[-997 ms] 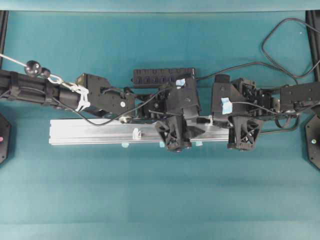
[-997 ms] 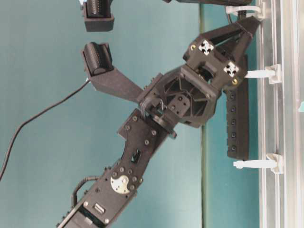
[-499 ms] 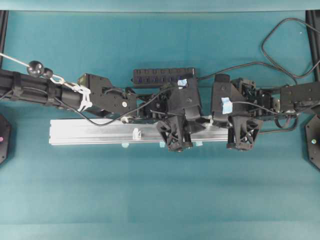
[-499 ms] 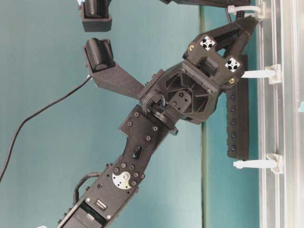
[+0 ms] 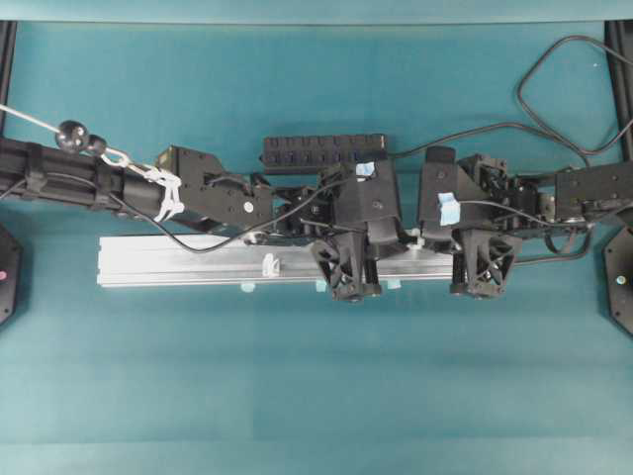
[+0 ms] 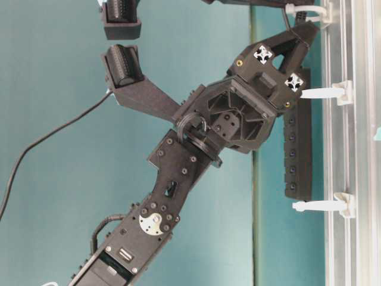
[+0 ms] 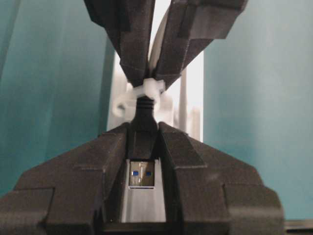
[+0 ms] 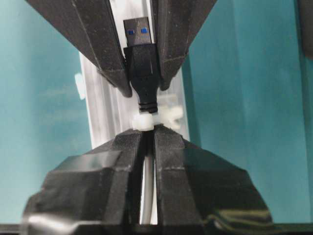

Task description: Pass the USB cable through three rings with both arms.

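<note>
Left end effector (image 7: pixel 142 142) clamps USB cable (image 7: pixel 143 128) plug: black, blue-tongued.

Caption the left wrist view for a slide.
Left gripper closes on the USB plug poking through a white ring; right gripper beyond.

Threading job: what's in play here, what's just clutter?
In play: USB cable, its plug through a ring; rail; left end effector closed on the plug; right end effector shut on the cable.
Clutter: hub bar; blue tape tabs.
</note>
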